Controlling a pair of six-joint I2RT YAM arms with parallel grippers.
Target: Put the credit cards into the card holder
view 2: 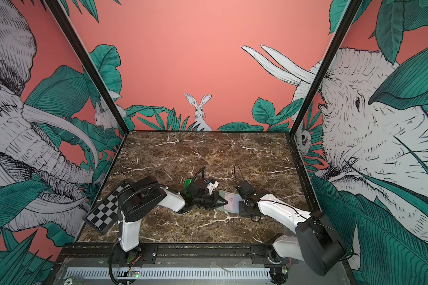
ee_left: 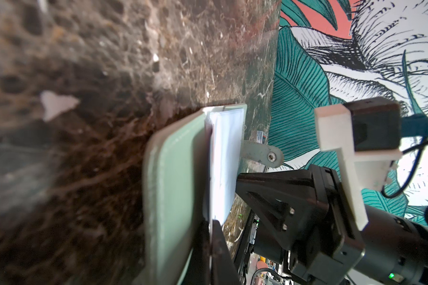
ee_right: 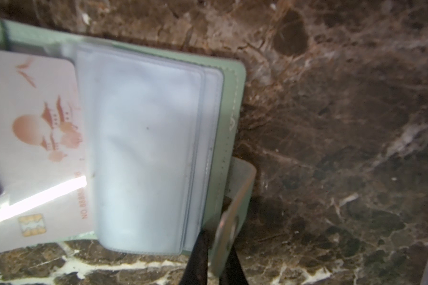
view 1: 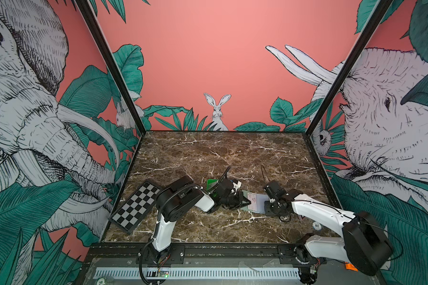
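The card holder [view 1: 258,208] [view 2: 232,209] lies open on the marble in both top views, a pale sage-green booklet [ee_right: 230,98] with clear sleeves [ee_right: 143,148]. My left gripper [view 1: 249,202] [ee_left: 211,229] is shut on a credit card [ee_right: 35,123] [ee_left: 224,160], pale with pink markings and a chip. The card's far edge sits at the mouth of the sleeves, partly under them. My right gripper [view 1: 267,206] [ee_right: 215,259] is shut on the holder's snap tab strap [ee_right: 235,197] at the opposite side. Other credit cards are hidden behind the left arm.
A bright green tray [view 1: 211,183] sits just behind the left wrist. A checkerboard [view 1: 136,206] leans at the table's left edge. A round token [view 1: 317,225] lies near the right arm's base. Printed walls close three sides.
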